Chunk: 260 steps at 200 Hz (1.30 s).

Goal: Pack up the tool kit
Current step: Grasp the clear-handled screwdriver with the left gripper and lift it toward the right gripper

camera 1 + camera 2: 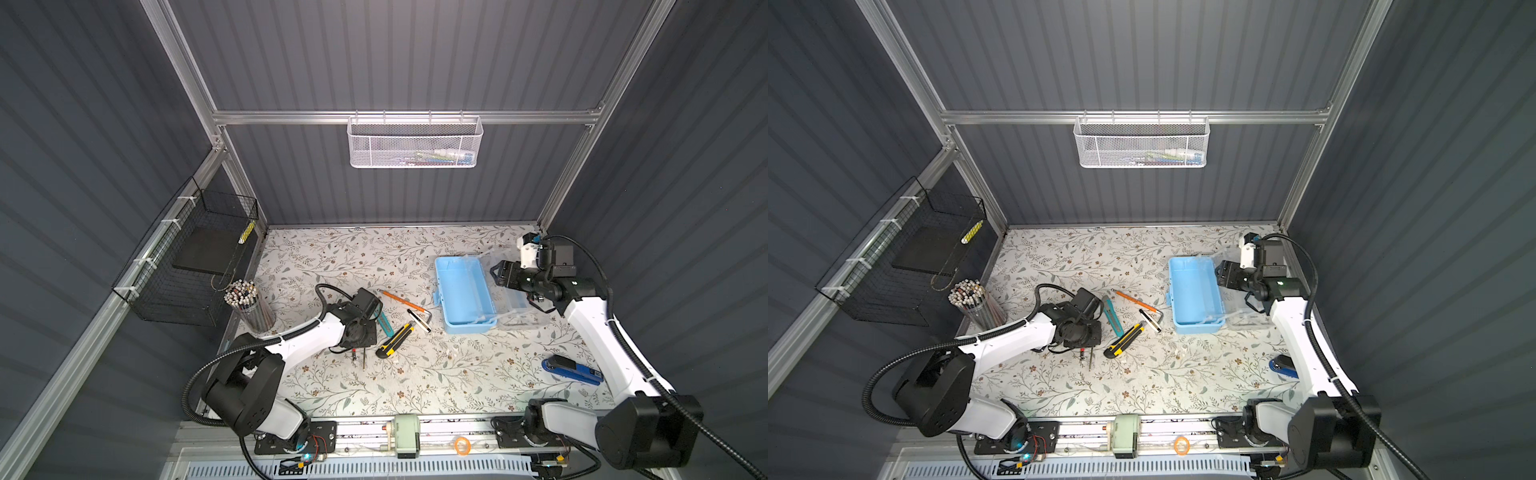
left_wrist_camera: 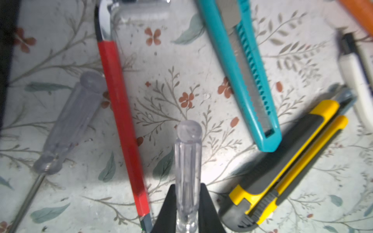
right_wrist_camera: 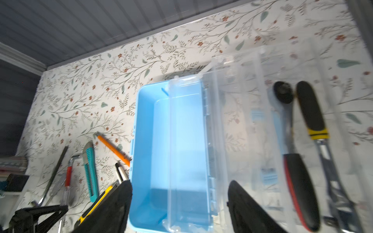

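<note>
Left claw (image 2: 188, 186) around clear screwdriver (image 2: 188, 153)

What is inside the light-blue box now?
No tools lie on the bare floor of the light-blue box. A clear plastic tray covers the side toward the open lid. The floor under it looks bare through the plastic, but blur could hide small items.

no readable text, labels, numbers

The left arm (image 1: 303, 340) reaches low over the bench (image 1: 415, 386), the left tool (image 2: 187, 185) pinched on a clear-handled screwdriver (image 2: 187, 153). The right arm (image 1: 598, 328) stretches toward the back, the right tool (image 3: 180, 183) spread wide, seemingly raised off the bench.
</note>
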### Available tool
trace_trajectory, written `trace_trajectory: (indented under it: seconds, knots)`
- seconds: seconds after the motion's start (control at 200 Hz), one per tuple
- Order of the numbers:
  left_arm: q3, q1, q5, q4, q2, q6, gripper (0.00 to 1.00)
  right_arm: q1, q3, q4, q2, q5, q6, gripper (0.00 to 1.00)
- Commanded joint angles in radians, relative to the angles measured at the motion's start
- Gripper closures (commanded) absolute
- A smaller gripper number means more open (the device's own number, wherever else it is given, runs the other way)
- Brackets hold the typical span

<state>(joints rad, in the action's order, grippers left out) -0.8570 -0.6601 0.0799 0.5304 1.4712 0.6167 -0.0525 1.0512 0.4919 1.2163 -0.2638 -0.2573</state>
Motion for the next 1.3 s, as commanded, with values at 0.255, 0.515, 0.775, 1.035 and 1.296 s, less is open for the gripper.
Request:
trace_trajectory:
  seconds: [0.255,0.515,0.775,1.035,1.296]
  knots:
    - [-0.192,-0.006,-0.121,-0.198,-0.027,-0.11,0.95,-0.222,-0.089,-0.285,0.052,-0.182,-0.245,0.3]
    - [-0.271,-0.023,-0.27,-0.376,0.081,-0.113,0.95,-0.346,-0.082,-0.429,0.175,-0.198,-0.348,0.36]
    - [-0.278,-0.049,-0.331,-0.443,0.103,-0.13,0.96,-0.402,-0.077,-0.542,0.242,-0.173,-0.426,0.4]
    - [-0.288,-0.05,-0.359,-0.469,0.12,-0.124,0.95,-0.429,-0.057,-0.545,0.271,-0.209,-0.425,0.43]
    - [-0.31,-0.057,-0.402,-0.491,0.153,-0.111,0.95,-0.441,-0.065,-0.559,0.276,-0.197,-0.438,0.5]
